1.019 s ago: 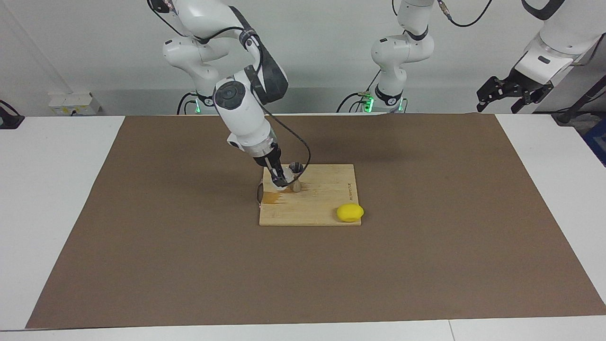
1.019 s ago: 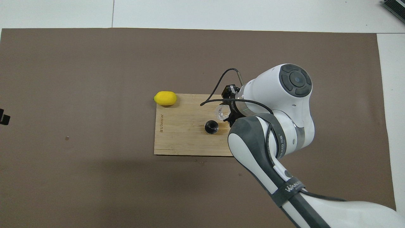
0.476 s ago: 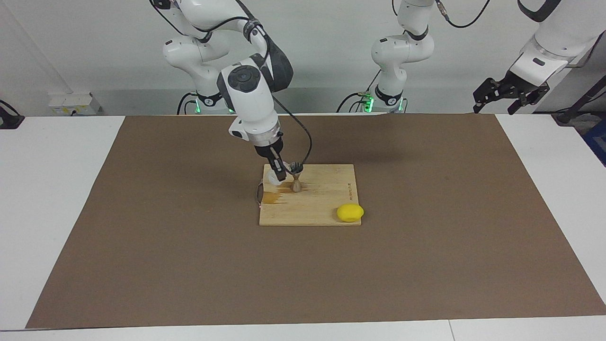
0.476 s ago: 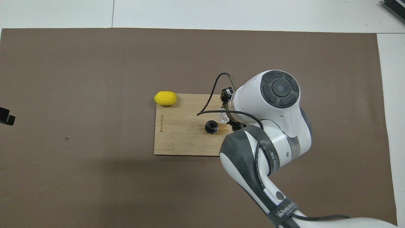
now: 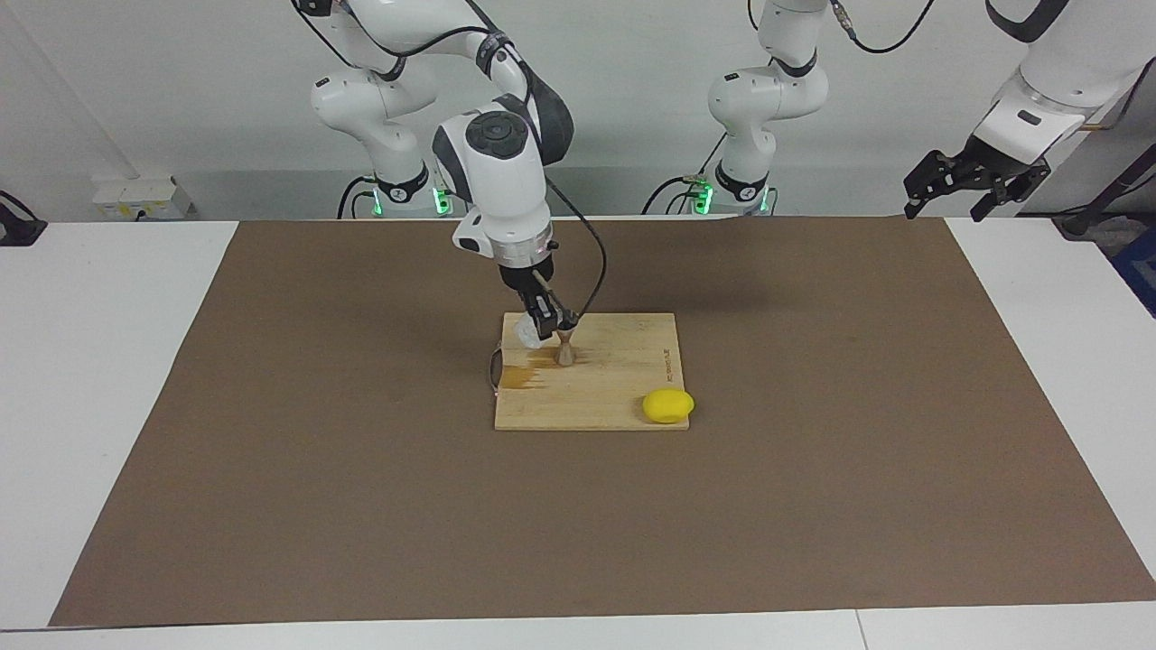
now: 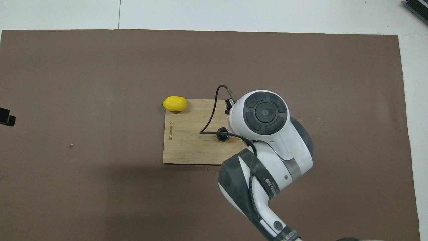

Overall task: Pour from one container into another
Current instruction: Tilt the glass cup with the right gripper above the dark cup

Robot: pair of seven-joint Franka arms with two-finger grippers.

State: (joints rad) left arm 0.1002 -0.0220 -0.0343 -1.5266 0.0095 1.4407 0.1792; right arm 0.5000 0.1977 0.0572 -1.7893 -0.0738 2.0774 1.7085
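My right gripper [image 5: 543,325] is shut on the small clear glass cup [image 5: 525,333] and holds it tilted just above the wooden board [image 5: 623,379], right beside the top of the grey metal jigger [image 5: 565,350]. The jigger stands upright on the board. In the overhead view the right arm's wrist hides the cup. My left gripper [image 5: 944,204] waits open and empty, raised over the table's edge at the left arm's end.
A yellow lemon [image 5: 668,405] lies at the board's corner farther from the robots, toward the left arm's end. A wet brownish stain [image 5: 522,376] marks the board under the cup. A brown mat [image 5: 813,469] covers the table.
The right arm has swung more upright, lifting the cup and bringing it against the jigger's top, and its wrist now covers the cup from above. The left gripper stayed where it was.
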